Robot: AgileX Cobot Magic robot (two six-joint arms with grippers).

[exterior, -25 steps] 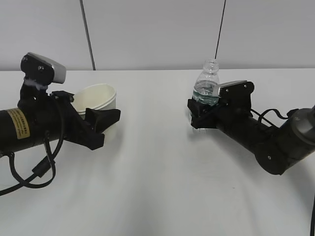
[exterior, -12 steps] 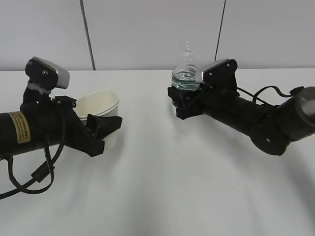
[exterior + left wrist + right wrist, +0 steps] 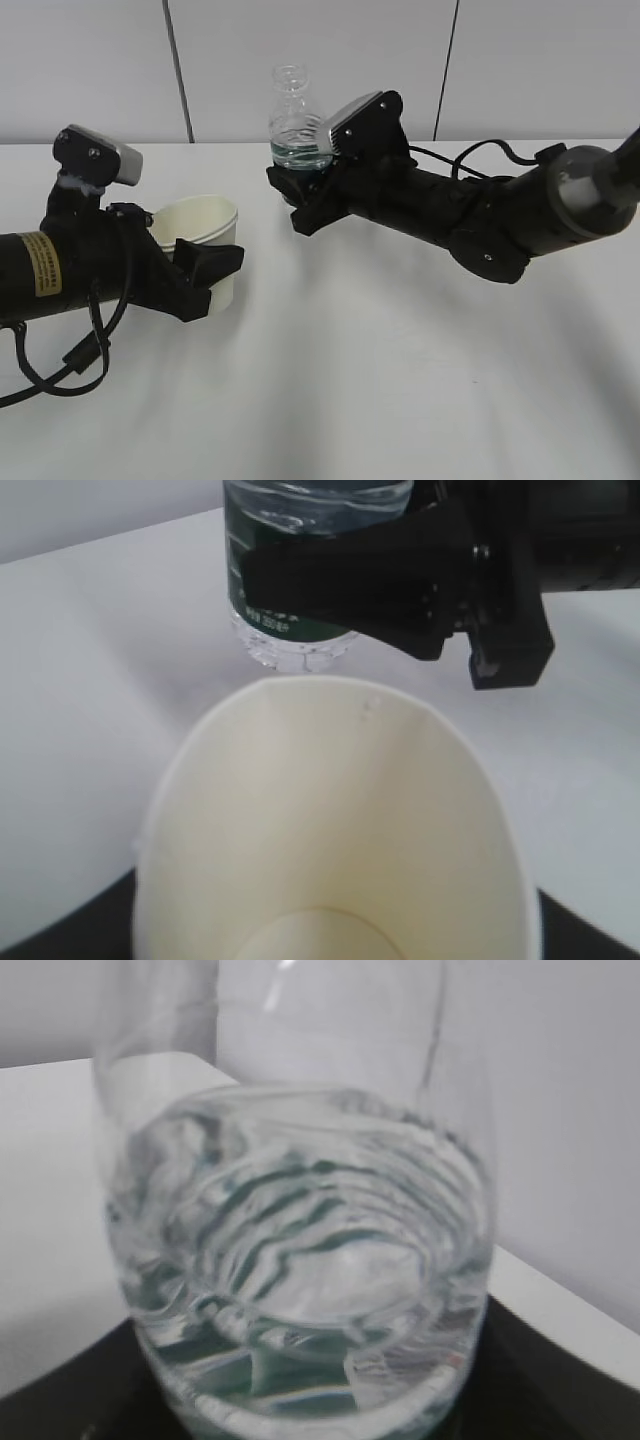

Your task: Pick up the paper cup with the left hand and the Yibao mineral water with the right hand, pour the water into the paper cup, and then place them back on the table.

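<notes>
My left gripper (image 3: 200, 270) is shut on the cream paper cup (image 3: 205, 222) and holds it tilted at the left, just off the table. The cup's open mouth (image 3: 330, 820) fills the left wrist view; its inside looks dry. My right gripper (image 3: 295, 195) is shut on the Yibao mineral water (image 3: 292, 120), a clear bottle with a dark green label and no cap, held upright above and to the right of the cup. The bottle's base (image 3: 295, 645) hangs just past the cup's far rim. The bottle (image 3: 300, 1260) fills the right wrist view, with water in it.
The white table (image 3: 380, 380) stretches to the front and right. A grey panelled wall (image 3: 320, 60) stands behind it. Black cables (image 3: 60, 360) hang from the left arm near the front left.
My right gripper has carried the bottle up and to the left, from right of centre to just beside the cup. The left gripper has lowered the cup slightly and shifted little.
</notes>
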